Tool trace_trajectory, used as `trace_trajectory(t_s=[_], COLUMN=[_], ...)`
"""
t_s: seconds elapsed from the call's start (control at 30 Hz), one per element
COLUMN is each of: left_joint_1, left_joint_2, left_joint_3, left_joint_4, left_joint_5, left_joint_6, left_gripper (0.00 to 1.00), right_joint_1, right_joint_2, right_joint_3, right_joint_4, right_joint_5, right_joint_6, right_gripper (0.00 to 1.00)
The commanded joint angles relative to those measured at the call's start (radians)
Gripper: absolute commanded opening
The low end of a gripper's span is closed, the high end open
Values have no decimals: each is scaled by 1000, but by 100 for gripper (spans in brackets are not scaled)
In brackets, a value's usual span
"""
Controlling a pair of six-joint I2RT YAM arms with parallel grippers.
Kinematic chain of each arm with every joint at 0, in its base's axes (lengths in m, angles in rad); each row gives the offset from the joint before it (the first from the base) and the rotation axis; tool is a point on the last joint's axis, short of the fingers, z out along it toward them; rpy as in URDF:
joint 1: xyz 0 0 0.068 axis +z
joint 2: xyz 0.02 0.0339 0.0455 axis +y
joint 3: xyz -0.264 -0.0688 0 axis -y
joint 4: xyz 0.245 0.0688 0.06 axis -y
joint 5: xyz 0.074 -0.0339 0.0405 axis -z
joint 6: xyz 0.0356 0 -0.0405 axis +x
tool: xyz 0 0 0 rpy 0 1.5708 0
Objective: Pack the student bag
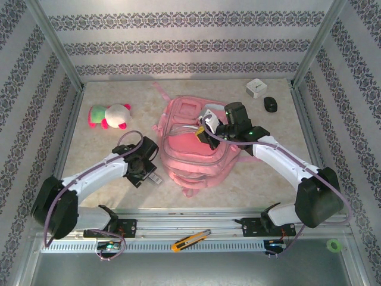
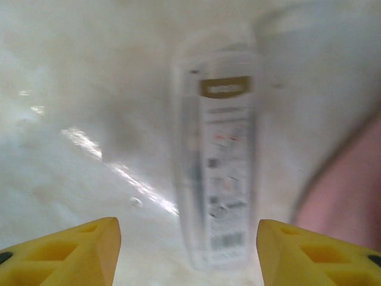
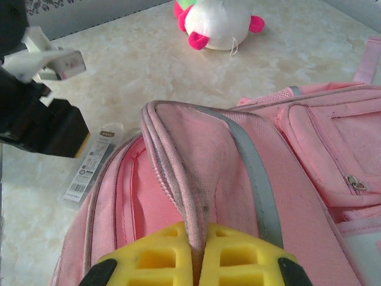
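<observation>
Pink fabric backpack (image 1: 190, 164), large, mid-frame: pinching its rim with the right gripper (image 3: 196, 250), propping it open; hovering the spread left gripper (image 2: 187, 253) over the clear plastic packet (image 2: 217, 161) alongside, probably to grab.

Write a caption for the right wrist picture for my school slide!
Yellow fingers pinch the pink student bag's open rim, a clear packet beside it, a plush toy behind.

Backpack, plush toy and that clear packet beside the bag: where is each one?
backpack (image 1: 193, 159), top view, pink fabric on its near side.
plush toy (image 1: 119, 113), top view, its white part.
clear packet (image 2: 221, 173), left wrist view, its printed label.
</observation>
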Motion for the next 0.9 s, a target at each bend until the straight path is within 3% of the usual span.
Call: trace_trajectory(t_s=[0.0, 0.57, 0.73, 0.87], left_joint_1=[10, 19, 20, 19], left_joint_2=[56, 190, 257, 258], left_joint_3=[12, 46, 40, 39], left_joint_4=[-22, 144, 163, 162], left_joint_5=[1, 3, 35, 34], left_joint_6=[-31, 7, -6, -13], left_gripper=[63, 69, 62, 43], right_joint_1=[8, 11, 11, 10], right_joint_2=[-51, -44, -48, -66], right_joint_3=[6, -11, -14, -22], right_joint_4=[101, 96, 90, 83], right_joint_5=[-86, -105, -111, -107], right_joint_6=[-1, -17, -20, -26], right_gripper=[0, 0, 0, 0])
